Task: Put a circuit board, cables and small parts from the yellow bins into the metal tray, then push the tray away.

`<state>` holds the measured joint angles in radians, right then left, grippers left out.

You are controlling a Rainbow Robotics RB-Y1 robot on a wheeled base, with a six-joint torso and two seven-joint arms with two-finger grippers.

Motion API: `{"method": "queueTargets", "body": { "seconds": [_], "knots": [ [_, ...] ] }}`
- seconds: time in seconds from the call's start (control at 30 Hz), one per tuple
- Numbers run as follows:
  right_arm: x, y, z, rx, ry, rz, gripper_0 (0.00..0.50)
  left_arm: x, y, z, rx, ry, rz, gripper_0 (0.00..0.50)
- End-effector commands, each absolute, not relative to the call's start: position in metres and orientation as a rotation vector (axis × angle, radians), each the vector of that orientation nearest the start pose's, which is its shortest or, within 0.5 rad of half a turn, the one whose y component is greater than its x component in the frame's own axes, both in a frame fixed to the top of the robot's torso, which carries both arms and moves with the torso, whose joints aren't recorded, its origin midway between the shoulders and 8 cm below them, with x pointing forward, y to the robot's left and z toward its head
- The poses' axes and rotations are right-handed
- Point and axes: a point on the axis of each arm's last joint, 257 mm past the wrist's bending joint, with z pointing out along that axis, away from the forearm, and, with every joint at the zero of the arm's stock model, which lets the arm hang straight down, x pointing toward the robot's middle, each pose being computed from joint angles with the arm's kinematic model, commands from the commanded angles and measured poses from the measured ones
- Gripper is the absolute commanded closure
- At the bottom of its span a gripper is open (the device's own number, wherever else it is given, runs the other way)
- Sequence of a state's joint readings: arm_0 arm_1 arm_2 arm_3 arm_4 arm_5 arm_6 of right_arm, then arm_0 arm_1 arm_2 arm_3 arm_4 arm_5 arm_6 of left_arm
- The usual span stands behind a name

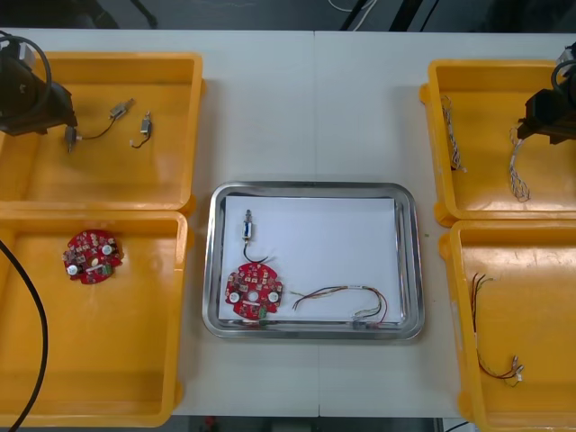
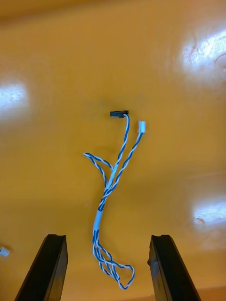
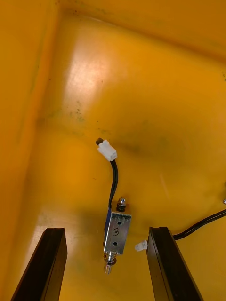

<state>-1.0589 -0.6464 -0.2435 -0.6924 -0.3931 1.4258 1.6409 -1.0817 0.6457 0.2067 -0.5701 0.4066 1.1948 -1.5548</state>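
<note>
The bench (image 1: 315, 108) carries four yellow bins, two at each side, with the metal tray (image 1: 409, 270) between them, white inside. The tray holds a round red circuit board (image 1: 253, 291), a thin red and yellow cable (image 1: 346, 299) beside it, and one small metal part (image 1: 247, 227) just beyond the board. A second board (image 1: 91, 256) lies in the near left bin (image 1: 90, 378).

Loading looks partly done, and the step in hand appears to be two more picks at once. The right hand (image 2: 107, 236) hangs over the far right bin (image 1: 486, 67), fingers wide apart and holding nothing. The twisted blue and white cable (image 2: 110, 183) lies on the bin floor, its looped end between the fingers and clear of both.

The left hand (image 3: 106, 229) hangs over the far left bin (image 1: 108, 61), just as wide and empty. A small metal part marked 3 (image 3: 117, 233) sits between its fingers, touching neither. The part's black lead (image 3: 113, 181) runs away from the hand to a white plug.

Next, each hand probably needs to drop straight down and close. The cable is thin and flat, so the fingertips must nearly reach the floor. On the left, a neighbouring black cable (image 3: 202, 223) ends just beside one finger and might be caught too.
</note>
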Motion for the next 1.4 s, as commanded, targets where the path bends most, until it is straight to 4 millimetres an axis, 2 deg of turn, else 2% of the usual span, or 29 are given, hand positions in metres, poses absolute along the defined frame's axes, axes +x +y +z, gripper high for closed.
{"method": "queueTargets", "body": {
  "seconds": [0.03,0.6,0.8,0.97,1.0,1.03,1.07,1.1,1.2,1.23,1.27,1.3,1.33,1.37,1.4],
  "knots": [
    [0.621,-0.41,-0.138,0.344,2.578,0.109,0.0,0.644,0.433,-0.153,-0.245,2.481,0.022,0.0],
    [0.625,-0.387,-0.193,0.408,2.6,0.144,0.0,0.641,0.435,-0.191,-0.21,2.486,0.065,0.0],
    [0.621,-0.397,-0.212,0.405,2.601,0.108,0.0,0.637,0.435,-0.199,-0.199,2.499,0.062,0.0],
    [0.618,-0.402,-0.219,0.396,2.606,0.083,0.0,0.638,0.433,-0.199,-0.196,2.499,0.056,0.002],
    [0.618,-0.403,-0.219,0.393,2.607,0.076,0.0,0.638,0.433,-0.199,-0.199,2.498,0.052,0.085],
    [0.617,-0.405,-0.221,0.391,2.613,0.065,0.0,0.638,0.432,-0.2,-0.197,2.499,0.053,0.238],
    [0.616,-0.405,-0.222,0.391,2.614,0.063,0.0,0.638,0.432,-0.199,-0.197,2.499,0.052,0.442],
    [0.616,-0.406,-0.221,0.392,2.614,0.061,0.0,0.638,0.432,-0.199,-0.197,2.499,0.052,0.5],
    [0.614,-0.408,-0.223,0.388,2.62,0.056,0.0,0.638,0.433,-0.199,-0.198,2.497,0.054,0.5],
    [0.613,-0.409,-0.225,0.385,2.624,0.05,0.039,0.638,0.432,-0.199,-0.196,2.498,0.052,0.5],
    [0.613,-0.41,-0.225,0.384,2.624,0.049,0.146,0.638,0.432,-0.199,-0.198,2.498,0.048,0.5],
    [0.613,-0.41,-0.225,0.384,2.622,0.051,0.224,0.638,0.431,-0.199,-0.198,2.498,0.047,0.5],
    [0.612,-0.411,-0.226,0.381,2.624,0.049,0.415,0.638,0.432,-0.199,-0.198,2.498,0.049,0.5],
    [0.611,-0.411,-0.227,0.382,2.628,0.05,0.445,0.638,0.431,-0.199,-0.197,2.498,0.048,0.5],
    [0.611,-0.412,-0.227,0.376,2.627,0.049,0.495,0.638,0.432,-0.198,-0.198,2.496,0.048,0.5]
  ]
}}
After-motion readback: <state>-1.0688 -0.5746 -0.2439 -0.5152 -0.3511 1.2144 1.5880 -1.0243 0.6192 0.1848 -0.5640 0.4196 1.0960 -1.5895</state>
